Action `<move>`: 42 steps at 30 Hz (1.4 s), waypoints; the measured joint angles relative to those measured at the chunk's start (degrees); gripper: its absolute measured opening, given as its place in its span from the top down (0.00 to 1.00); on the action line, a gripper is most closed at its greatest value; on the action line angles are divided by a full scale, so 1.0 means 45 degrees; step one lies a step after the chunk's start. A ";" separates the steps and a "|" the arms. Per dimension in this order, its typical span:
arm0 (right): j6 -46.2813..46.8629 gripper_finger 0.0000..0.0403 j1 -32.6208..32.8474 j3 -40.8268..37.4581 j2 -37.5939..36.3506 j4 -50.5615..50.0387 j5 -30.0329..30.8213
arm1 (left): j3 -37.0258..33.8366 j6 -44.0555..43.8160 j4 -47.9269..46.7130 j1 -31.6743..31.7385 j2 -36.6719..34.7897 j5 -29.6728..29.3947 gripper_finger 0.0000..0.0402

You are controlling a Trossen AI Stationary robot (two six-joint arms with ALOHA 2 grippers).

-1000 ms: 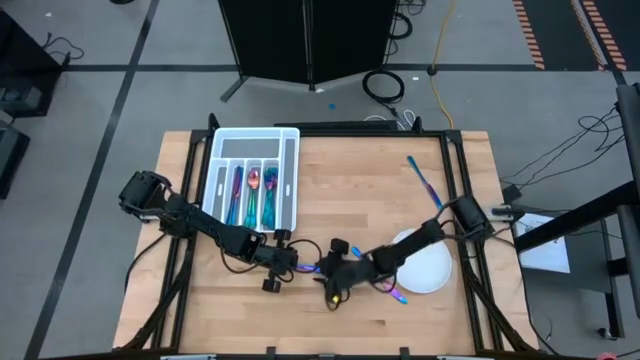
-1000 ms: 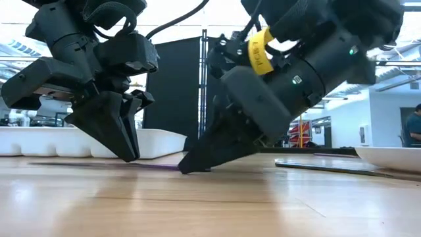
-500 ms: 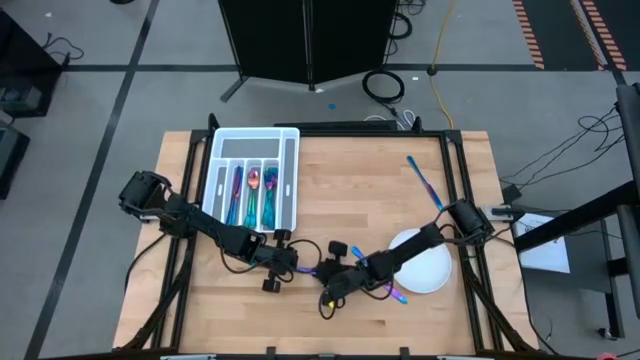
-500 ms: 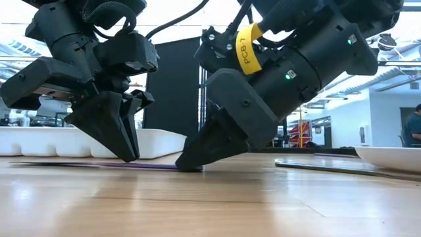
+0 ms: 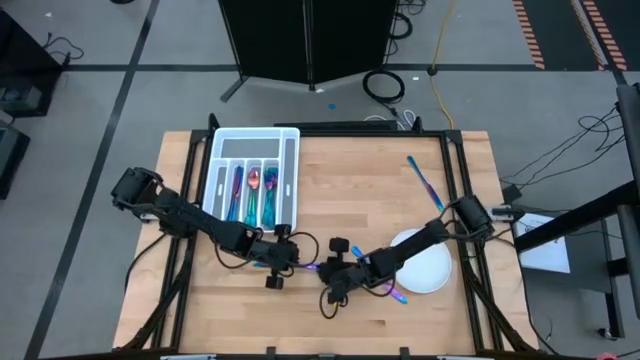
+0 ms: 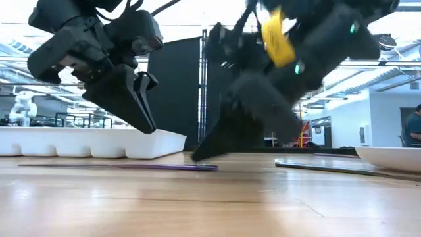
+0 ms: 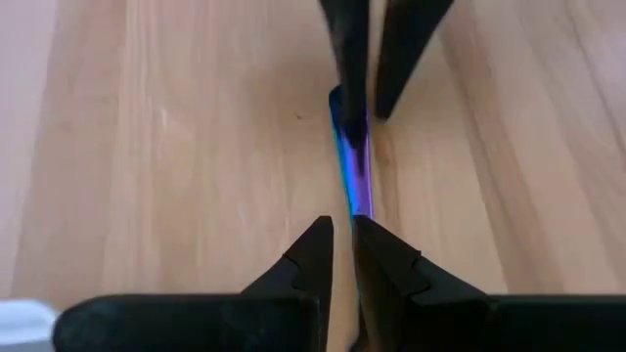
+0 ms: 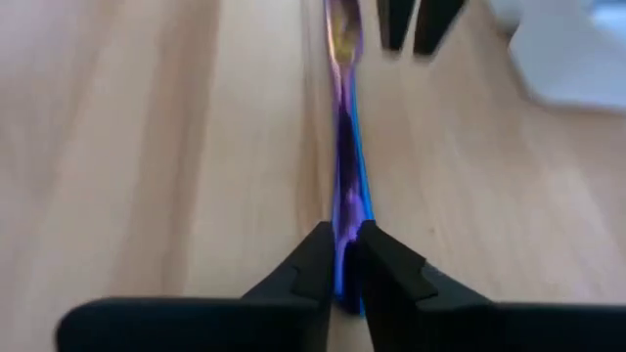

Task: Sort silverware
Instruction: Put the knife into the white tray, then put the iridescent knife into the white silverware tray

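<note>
A slim purple-blue piece of silverware (image 6: 118, 166) lies flat along the wood at mid-table, between my two grippers. My left gripper (image 6: 150, 128) hangs above its far part with fingers shut, touching nothing; the left wrist view shows the piece (image 7: 354, 176) running away below the fingertips. My right gripper (image 8: 344, 233) is shut just above the piece's other end. In the high view the two grippers face each other, left (image 5: 290, 264) and right (image 5: 320, 270). A white divided tray (image 5: 288, 180) at the far left holds several more pieces in its slots. My right gripper holds nothing between its two fingers. The fingers come slanting down from the table's right and lie in line with the piece. In the low view the whole piece (image 6: 79, 164) lies on the wood.
A white plate (image 5: 430, 270) sits near the right edge, with one loose piece (image 5: 392, 292) just beside it. Another loose piece (image 5: 420, 178) lies at the far right. Bare wood stretches along the near edge.
My left gripper has lifted its fingertips off the table and off the piece, tipping back a little. My right gripper has rolled and risen slightly at the piece's end. The piece lies flat where it was.
</note>
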 joint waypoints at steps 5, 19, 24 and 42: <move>0.0063 0.78 0.0023 0.0065 -0.0584 0.0225 0.0072 | 0.0000 -0.1088 0.0026 -0.0024 0.0068 0.0235 0.89; 0.0640 0.53 -0.0055 0.0049 -0.0546 0.0103 0.0085 | -0.0073 -0.1813 0.0368 -0.0049 0.0734 0.0520 0.88; 0.0720 0.52 -0.0050 0.0049 -0.0551 0.0023 0.0085 | -0.0136 -0.1833 0.0230 -0.0053 0.0739 0.0344 0.78; 0.0886 0.53 -0.0060 0.0058 -0.0563 -0.0454 0.0095 | -0.0100 -0.2139 0.0552 -0.0078 0.1729 0.0602 0.66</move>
